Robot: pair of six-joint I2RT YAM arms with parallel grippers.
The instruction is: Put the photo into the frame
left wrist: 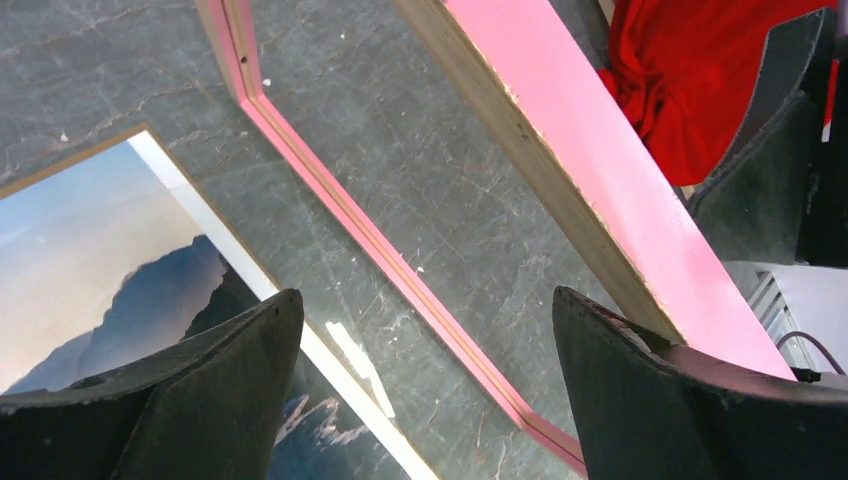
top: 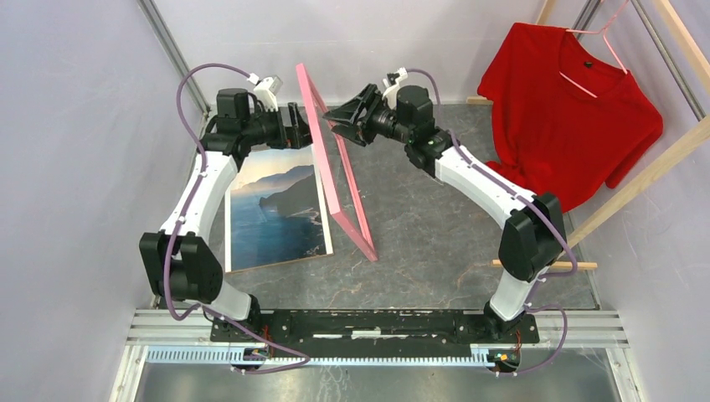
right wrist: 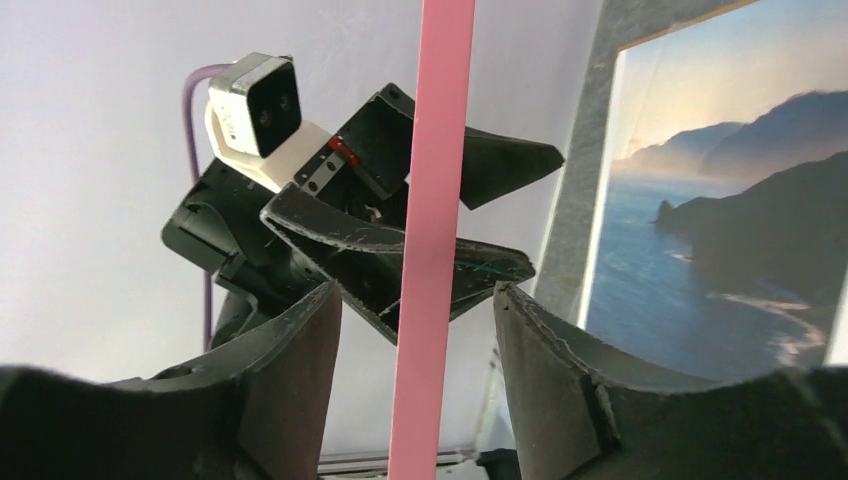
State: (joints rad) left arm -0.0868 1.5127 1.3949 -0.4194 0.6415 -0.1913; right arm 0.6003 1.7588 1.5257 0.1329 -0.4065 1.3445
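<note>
The pink frame (top: 308, 92) stands upright on its long edge in the middle of the grey table, empty. The photo (top: 272, 209), blue mountains and water under a pale sky, lies flat to its left on a brown board. My right gripper (top: 335, 117) is open around the frame's top bar (right wrist: 435, 200), with a gap on each side of it. My left gripper (top: 300, 126) is wide open on the other side. Its right finger (left wrist: 650, 400) is beside the frame's bar (left wrist: 600, 150), and the photo (left wrist: 100, 280) lies below its left finger.
A red T-shirt (top: 569, 109) hangs on a pink hanger from a wooden rack (top: 645, 176) at the back right, its hem reaching the table. Pale walls close in the left and back sides. The arm bases sit on a rail at the near edge.
</note>
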